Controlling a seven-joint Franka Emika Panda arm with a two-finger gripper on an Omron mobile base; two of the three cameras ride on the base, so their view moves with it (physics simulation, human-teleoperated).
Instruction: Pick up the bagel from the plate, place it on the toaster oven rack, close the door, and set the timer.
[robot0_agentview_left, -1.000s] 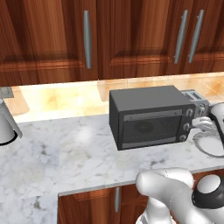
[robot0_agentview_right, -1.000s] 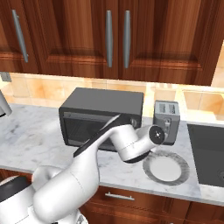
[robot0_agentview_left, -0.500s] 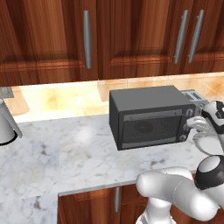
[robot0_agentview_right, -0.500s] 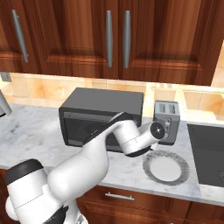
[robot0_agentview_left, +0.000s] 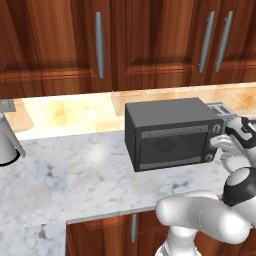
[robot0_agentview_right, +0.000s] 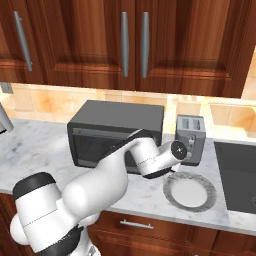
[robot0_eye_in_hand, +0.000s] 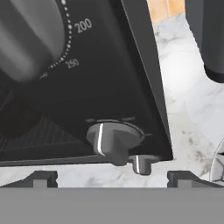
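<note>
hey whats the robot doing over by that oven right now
The white arm is reaching to the knobs at the right end of the toaster oven. Its door is shut. In the hand view the fingers sit spread just in front of the lower knob. The plate beside the slot toaster is bare.

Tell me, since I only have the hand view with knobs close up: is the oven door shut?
Observer: Yes. From the left base view the door sits flush against the oven, closed.
Operator: Is anything on the plate?
Observer: No. The plate lies bare on the counter in front of the toaster.
Operator: Where is the hand?
Observer: The gripper is at the oven's right-hand knob column.
</note>
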